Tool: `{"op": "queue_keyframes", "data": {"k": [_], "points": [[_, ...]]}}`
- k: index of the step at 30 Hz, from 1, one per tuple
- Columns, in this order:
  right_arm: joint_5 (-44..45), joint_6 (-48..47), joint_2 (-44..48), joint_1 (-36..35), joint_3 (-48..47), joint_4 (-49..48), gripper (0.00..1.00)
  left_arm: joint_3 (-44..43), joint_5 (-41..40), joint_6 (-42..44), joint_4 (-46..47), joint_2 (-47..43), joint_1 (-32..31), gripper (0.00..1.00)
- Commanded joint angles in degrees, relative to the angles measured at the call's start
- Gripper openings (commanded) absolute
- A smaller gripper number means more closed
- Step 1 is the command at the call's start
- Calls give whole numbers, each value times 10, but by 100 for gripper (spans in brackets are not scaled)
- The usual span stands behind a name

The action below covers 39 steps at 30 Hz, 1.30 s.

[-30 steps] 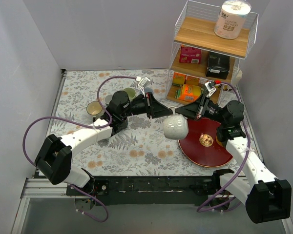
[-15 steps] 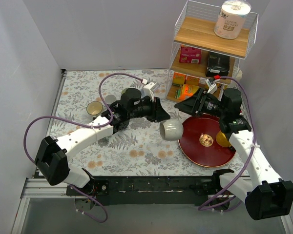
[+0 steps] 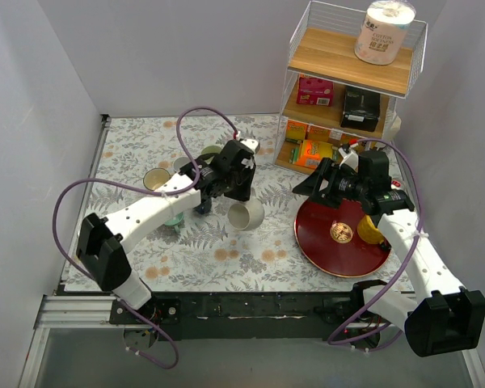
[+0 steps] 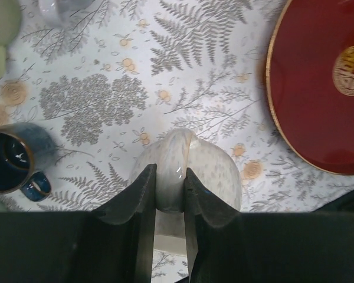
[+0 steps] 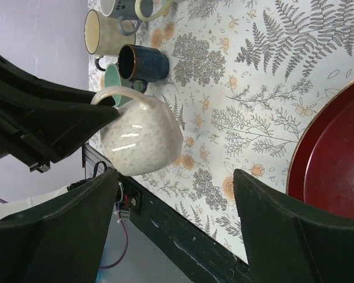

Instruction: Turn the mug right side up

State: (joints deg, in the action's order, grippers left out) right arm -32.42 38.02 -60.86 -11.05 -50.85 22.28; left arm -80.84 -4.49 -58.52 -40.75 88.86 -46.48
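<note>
The left end effector (image 4: 170, 177) is clenched on the handle of the mug (image 4: 207, 177), holding it over the middle of the bench (image 3: 145, 250), apparently mid-turn. The right end effector (image 3: 311, 184) hangs released over the left part of the red tray. Next, the mug needs tipping mouth-up and lowering gently.

Left arm (image 3: 145, 214): extends from its base at the near left, forward and toward the centre. The wrist is bent so the left gripper (image 3: 241, 194) points down at the table. In the left wrist view, the left gripper (image 4: 170, 172) has both fingers (image 4: 135, 206) pinched nearly together on the handle (image 4: 173, 147) of the mug (image 4: 215, 177), with contact on both sides.

Right arm (image 3: 412, 255): rises from its base at the near right, forearm angled forward and inward. The right gripper (image 3: 309, 185) points left toward the centre. In the right wrist view, the right gripper (image 5: 176, 175) has its fingers (image 5: 71, 230) spread wide, with nothing between them.
</note>
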Motion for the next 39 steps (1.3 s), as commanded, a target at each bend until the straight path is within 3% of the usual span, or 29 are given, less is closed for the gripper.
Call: {"op": "queue_keyframes", "data": {"k": [1,13,28,39], "points": [[10,-18,4,-3,-7,10,86,-94,-92,-20,-87,25,-10,0],[12,-14,27,-2,7,14,86,-217,-169,-5,-159,171,-5,0],[2,-16,39,-2,1,40,86,-189,-107,141,-123,208,37,0],[-8,-19,29,-3,2,40,86,-197,-106,184,-124,250,47,1]]}}
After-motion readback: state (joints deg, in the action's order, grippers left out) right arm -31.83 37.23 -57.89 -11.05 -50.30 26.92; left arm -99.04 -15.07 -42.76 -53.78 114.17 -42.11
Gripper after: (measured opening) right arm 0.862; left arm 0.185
